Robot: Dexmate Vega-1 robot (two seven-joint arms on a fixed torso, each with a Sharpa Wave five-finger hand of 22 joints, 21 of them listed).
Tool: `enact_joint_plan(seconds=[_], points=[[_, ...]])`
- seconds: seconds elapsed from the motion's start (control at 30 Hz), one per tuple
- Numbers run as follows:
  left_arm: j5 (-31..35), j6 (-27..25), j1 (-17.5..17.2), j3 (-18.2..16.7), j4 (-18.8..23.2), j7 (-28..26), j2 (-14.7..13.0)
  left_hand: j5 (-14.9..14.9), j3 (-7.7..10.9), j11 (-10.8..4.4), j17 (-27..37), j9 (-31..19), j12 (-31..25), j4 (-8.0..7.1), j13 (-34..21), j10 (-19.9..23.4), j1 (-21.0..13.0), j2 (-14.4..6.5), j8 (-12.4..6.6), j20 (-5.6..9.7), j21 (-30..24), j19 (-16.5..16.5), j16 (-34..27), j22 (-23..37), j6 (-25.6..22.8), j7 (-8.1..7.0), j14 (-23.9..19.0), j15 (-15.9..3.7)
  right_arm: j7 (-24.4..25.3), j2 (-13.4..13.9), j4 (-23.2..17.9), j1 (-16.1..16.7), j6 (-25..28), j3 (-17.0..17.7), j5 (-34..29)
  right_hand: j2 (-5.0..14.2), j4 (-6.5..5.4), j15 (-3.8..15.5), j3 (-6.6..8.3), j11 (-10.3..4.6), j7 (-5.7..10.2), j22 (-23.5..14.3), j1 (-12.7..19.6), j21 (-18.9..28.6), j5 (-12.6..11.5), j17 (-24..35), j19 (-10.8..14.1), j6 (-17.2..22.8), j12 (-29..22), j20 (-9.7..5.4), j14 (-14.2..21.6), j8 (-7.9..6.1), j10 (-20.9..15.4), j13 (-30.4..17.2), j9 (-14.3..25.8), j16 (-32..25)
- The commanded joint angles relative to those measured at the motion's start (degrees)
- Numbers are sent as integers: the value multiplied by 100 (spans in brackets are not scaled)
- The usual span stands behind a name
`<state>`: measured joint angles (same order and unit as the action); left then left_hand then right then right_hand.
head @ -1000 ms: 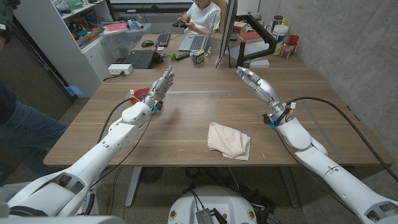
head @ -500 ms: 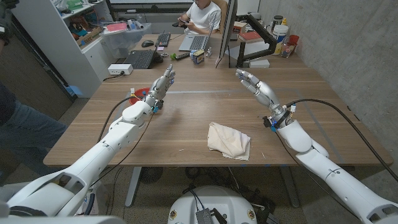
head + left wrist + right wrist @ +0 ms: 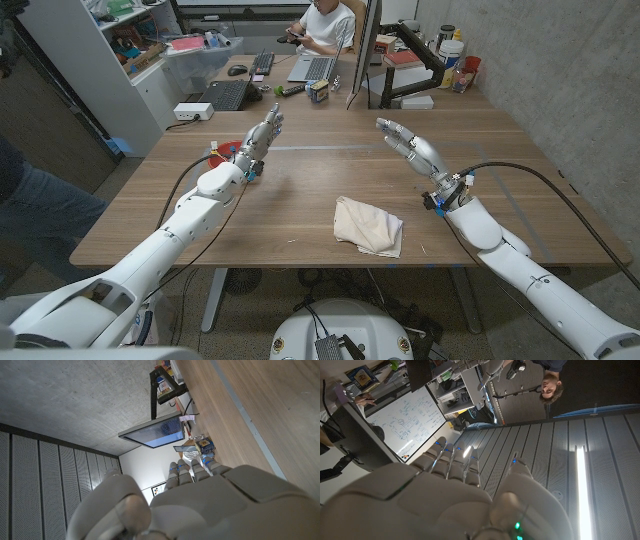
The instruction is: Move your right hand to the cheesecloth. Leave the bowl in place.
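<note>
The cheesecloth (image 3: 369, 226) lies crumpled on the table (image 3: 300, 190) near its front edge, nearer and to the left of the right hand (image 3: 409, 143), which hovers empty with fingers extended. The right hand is the closer one; the left hand (image 3: 258, 140) waits far left, also empty. Since the earlier frames, the right hand has shifted slightly leftward.

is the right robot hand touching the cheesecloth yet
Apart. In the head view the right robot hand is raised with fingers spread, well beyond the cheesecloth, with bare wooden table plainly showing between them.
</note>
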<state>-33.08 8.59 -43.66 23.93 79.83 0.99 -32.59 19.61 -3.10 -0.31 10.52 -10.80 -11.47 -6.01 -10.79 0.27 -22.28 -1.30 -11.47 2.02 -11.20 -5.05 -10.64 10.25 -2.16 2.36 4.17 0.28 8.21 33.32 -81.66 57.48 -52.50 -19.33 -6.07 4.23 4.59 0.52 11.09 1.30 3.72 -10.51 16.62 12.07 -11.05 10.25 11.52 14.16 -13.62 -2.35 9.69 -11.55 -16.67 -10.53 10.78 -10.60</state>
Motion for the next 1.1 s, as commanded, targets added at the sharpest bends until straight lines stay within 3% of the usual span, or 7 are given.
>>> enact_joint_plan(seconds=[0.03,0.37,0.67,0.9,1.1], points=[[32,-59,-93,2,162,-34,-83,-10,-21,-52,27,-8,-27,-7,-18,-2,-5,-67,-21,2,-13,-66,-28,10,-45,24,51,-19,154,26,-68,120,-66,13,-401,-27,44,-5,12,-74,195,-12,21,-28,-31,28,-21,128,20,-38,-89,-70,16,-18,17,16],[48,-104,-164,-15,272,-85,-145,-14,-31,-41,27,-8,-29,-7,-18,1,-8,-73,-28,-8,-14,-71,-26,10,-71,25,57,-21,317,31,-82,149,-141,35,-789,-32,66,-27,16,-122,222,-12,43,-28,-36,26,-15,170,43,-7,-55,-70,55,-19,16,-3],[46,-102,-195,-30,300,-116,-151,-17,-40,-66,27,-8,-27,-6,-18,-6,-11,-79,-32,-31,-12,-80,-25,10,-86,15,59,-27,527,85,-135,164,-163,75,-1216,-38,96,-185,18,-233,324,-16,67,-4,-43,22,61,55,75,216,102,2,111,-22,15,-47],[45,-84,-194,-33,298,-120,-138,-20,-46,-71,27,-8,-27,-6,-18,-4,-14,-85,-35,-37,-13,-82,-26,10,-100,26,58,-29,576,137,-89,106,-194,7,-1351,-36,102,-195,20,-252,342,-17,72,-3,-45,21,69,41,80,233,128,11,118,-22,15,-49],[52,-94,-178,-39,330,-118,-154,-22,-51,-61,27,-8,-28,-5,-18,-3,-16,-89,-31,-37,-13,-84,-25,10,-94,21,61,-29,828,156,-111,61,-145,-5,-1890,-39,105,-264,16,-267,344,-18,69,-3,-46,22,77,-4,83,252,161,31,120,-23,15,-54]])
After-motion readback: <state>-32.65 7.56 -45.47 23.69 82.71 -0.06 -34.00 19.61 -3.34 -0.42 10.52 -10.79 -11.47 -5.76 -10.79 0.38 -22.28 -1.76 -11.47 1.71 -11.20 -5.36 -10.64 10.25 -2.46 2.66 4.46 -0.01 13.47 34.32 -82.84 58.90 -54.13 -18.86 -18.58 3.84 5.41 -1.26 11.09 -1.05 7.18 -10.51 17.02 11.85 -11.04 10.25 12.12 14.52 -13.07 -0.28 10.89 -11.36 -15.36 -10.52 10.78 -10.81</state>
